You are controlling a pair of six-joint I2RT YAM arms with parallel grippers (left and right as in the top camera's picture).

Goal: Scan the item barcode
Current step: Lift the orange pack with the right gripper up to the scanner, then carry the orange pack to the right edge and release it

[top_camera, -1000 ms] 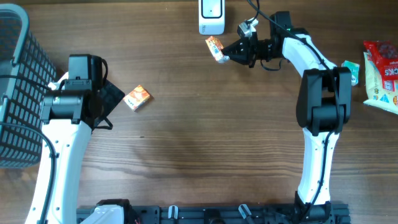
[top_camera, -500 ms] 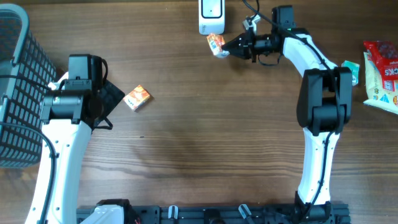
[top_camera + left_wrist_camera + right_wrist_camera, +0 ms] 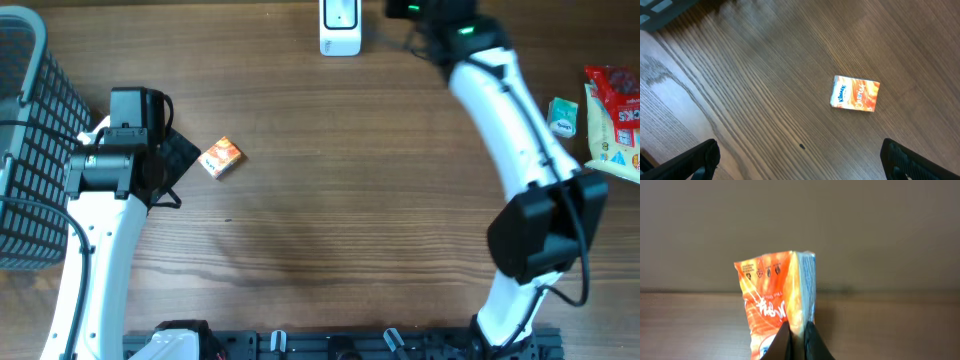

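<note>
My right gripper [image 3: 797, 339] is pinched tight on the orange tissue pack [image 3: 775, 295], holding it up at the far edge of the wooden table [image 3: 330, 200], just right of the white scanner [image 3: 340, 25]. My left gripper [image 3: 800, 162] hangs wide open, holding nothing. A second orange pack [image 3: 855, 93] lies flat just to its right.

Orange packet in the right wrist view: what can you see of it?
The orange packet is a soft pack in glossy wrap, with white lettering, black symbols near its top and a pale blue side. It stands upright, crumpled, pinched at its lower edge by the shut right gripper. Nothing else touches it.
</note>
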